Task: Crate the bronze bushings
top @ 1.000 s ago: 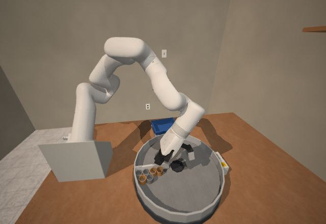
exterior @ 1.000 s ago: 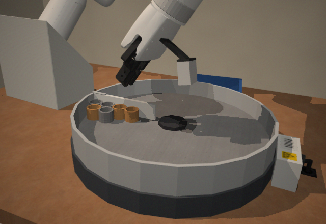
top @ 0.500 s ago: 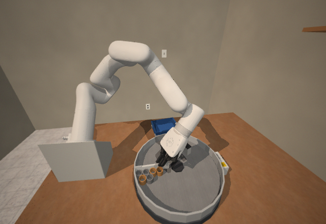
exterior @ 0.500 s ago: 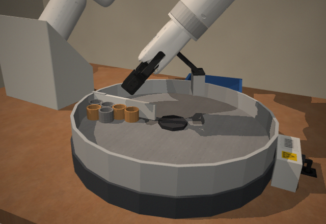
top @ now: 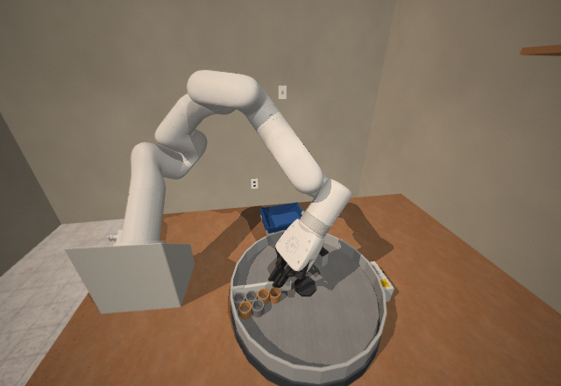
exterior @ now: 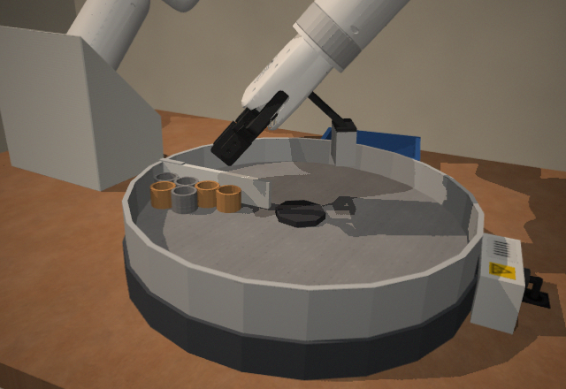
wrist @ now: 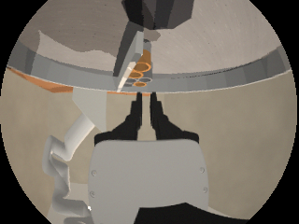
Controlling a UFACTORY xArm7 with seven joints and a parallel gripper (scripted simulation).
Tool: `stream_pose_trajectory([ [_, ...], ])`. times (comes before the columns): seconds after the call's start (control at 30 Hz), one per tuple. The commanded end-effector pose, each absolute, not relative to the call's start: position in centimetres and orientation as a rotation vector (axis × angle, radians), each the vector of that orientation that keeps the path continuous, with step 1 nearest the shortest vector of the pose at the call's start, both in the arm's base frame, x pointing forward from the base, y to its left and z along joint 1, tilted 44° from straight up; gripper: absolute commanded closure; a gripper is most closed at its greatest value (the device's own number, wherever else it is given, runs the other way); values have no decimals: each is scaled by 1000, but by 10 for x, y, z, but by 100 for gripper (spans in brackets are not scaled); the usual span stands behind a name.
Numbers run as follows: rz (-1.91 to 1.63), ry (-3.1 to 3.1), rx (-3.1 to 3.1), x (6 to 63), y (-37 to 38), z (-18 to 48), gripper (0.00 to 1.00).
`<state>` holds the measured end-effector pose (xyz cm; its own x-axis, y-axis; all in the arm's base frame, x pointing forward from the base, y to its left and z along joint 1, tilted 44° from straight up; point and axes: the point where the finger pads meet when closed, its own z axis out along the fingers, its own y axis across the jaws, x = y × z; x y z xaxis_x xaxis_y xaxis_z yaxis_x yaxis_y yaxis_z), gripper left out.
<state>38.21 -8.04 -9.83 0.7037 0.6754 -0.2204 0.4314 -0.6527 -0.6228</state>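
At the left of the round grey walled turning table (exterior: 292, 284), three bronze ring bushings (exterior: 227, 198) and three grey steel ring bushings (exterior: 184, 198) cluster against a white divider bar (exterior: 237, 181), with a black hub (exterior: 299, 212) at centre. Above the bar, the black two-finger gripper (exterior: 226, 148) hangs tilted, nearly closed and empty. Farthest back, the blue plastic crate (exterior: 388, 142) sits behind the rim.

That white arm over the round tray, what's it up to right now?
The arm's gripper hangs tilted above the turning table, near the divider bar, fingers nearly shut with nothing between them. The bronze bushings and steel bushings sit clustered together against the table's wall beside that bar. The blue crate sits behind the table; no bushing can be seen in it. So sorting has not visibly started.
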Motion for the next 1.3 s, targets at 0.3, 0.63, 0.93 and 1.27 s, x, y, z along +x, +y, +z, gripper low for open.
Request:
stream_pose_trajectory([
  [0.3, 595, -841, -2377, 382, -85, -100, 87],
  [0.63, 595, -841, -2377, 382, -85, -100, 87],
  [0.93, 595, -841, -2377, 382, -70, -115, 87],
  [1.27, 595, -841, -2377, 382, -70, -115, 87],
])
